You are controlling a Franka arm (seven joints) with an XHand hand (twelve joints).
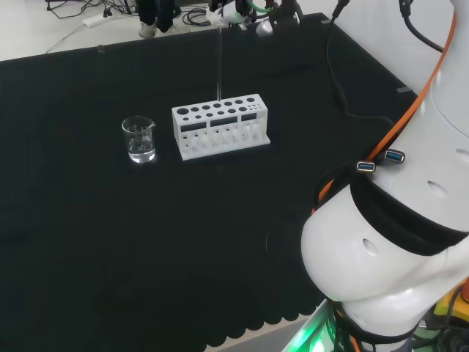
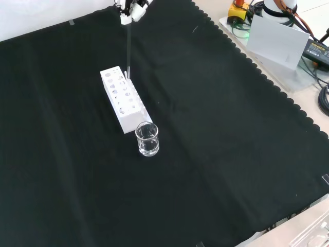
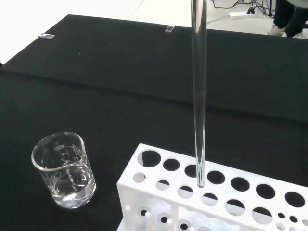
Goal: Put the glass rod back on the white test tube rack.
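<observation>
where holes dot the white rack (image 3: 216, 202), slim clear glass rod (image 3: 198, 96) upright

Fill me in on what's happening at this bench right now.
The hand holds a glass rod upright over the white test tube rack. The rod's lower tip sits just above the rack's top plate, near one of the holes, not yet dropped in. A small glass beaker stands on the black cloth beside one end of the rack.

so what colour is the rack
White, plain, with rows of round holes in its top; the rack shows best in the wrist view.
</observation>
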